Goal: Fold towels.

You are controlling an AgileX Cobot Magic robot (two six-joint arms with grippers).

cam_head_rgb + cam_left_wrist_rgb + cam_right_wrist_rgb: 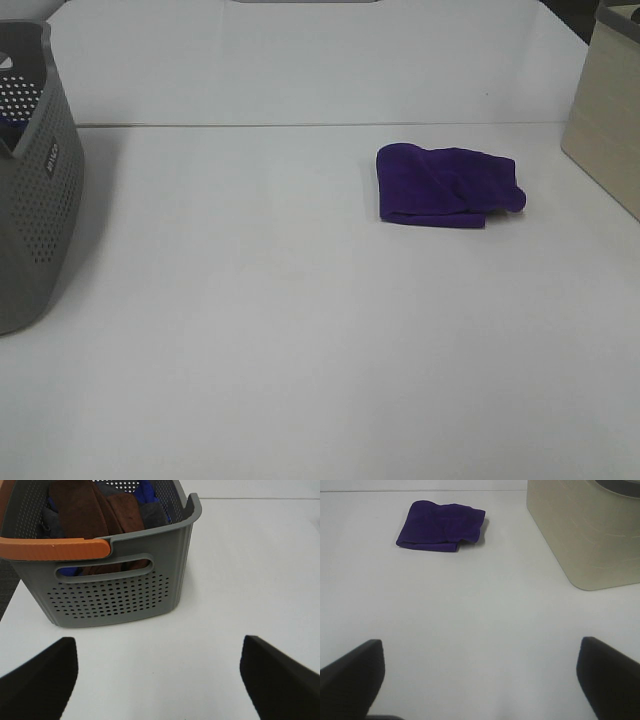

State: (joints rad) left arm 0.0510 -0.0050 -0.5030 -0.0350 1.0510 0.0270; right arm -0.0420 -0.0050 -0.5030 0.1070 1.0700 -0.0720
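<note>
A deep purple towel [447, 185] lies folded into a compact bundle on the white table, right of centre; it also shows in the right wrist view as the purple towel [441, 525]. My right gripper [480, 680] is open, its dark fingers [350, 677] wide apart over bare table, well short of the towel. My left gripper [160, 680] is open too, with nothing between its fingers [42, 677], facing the grey basket. Neither arm appears in the high view.
A grey perforated basket [35, 190] with an orange handle [55, 547] stands at the table's left edge, holding brown and blue cloths [95, 510]. A beige bin [610, 110] sits at the right edge, close to the towel.
</note>
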